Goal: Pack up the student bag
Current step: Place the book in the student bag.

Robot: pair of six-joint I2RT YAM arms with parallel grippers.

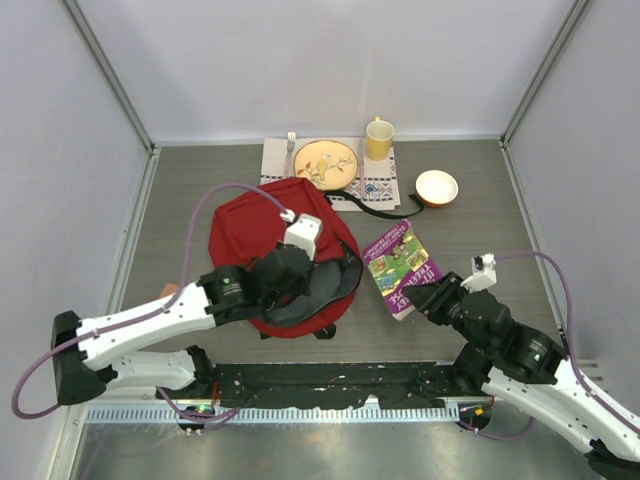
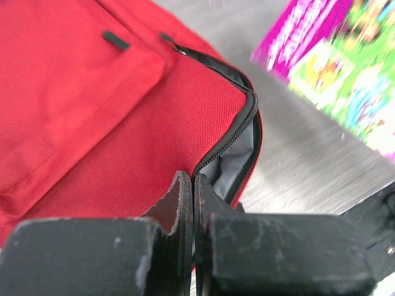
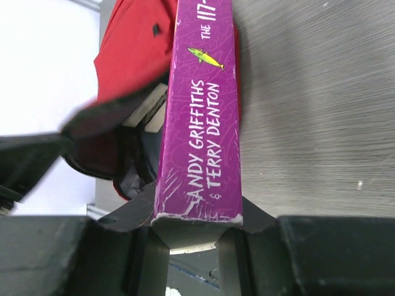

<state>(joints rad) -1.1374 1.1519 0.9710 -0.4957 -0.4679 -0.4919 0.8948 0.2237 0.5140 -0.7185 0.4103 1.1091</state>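
We noted backpack (image 1: 250,225) centre-left on counter (image 1: 480,250), zip open. Left pincer (image 2: 192,185) clenched on backpack's zip edge. Right pincer (image 1: 418,296) grasped book (image 1: 400,262), lower right of backpack. Book not yet inside; we judged packing barely begun.

The student bag (image 1: 250,235) is red with black zippers (image 2: 231,139) and pale grey lining (image 2: 229,171). Beside it, the book (image 1: 402,266) shows a purple spine (image 3: 197,123) with white lettering and a yellow fish (image 3: 205,58); beyond the bag sit a yellow mug (image 1: 379,139) and a cream, leaf-patterned plate (image 1: 325,163).
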